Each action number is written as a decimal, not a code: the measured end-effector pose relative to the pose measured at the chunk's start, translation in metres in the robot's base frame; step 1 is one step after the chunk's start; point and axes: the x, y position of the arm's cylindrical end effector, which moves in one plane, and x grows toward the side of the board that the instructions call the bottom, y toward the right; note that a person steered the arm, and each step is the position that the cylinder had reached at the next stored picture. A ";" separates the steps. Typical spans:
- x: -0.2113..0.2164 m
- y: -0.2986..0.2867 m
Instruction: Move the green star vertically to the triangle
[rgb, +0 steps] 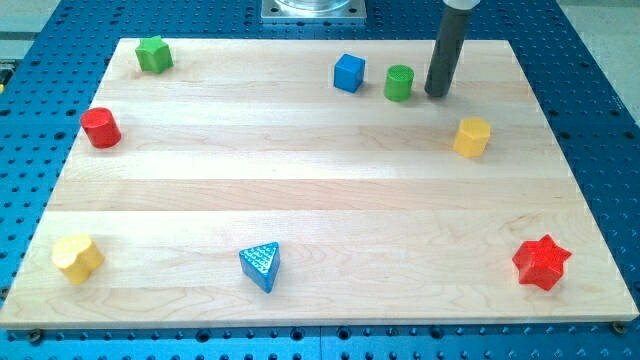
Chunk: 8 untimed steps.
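The green star (154, 54) sits at the board's top left corner. The blue triangle (261, 265) lies near the view's bottom, left of centre. My tip (437, 94) rests on the board near the view's top right, just right of the green cylinder (399, 83), with a small gap between them. The tip is far to the right of the green star and far from the blue triangle.
A blue cube (349, 73) stands left of the green cylinder. A yellow hexagonal block (472, 137) is below my tip. A red cylinder (101, 128) is at the left edge, a yellow heart (77, 258) at bottom left, a red star (541, 262) at bottom right.
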 end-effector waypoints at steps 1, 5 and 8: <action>-0.035 0.000; 0.021 -0.337; -0.057 -0.420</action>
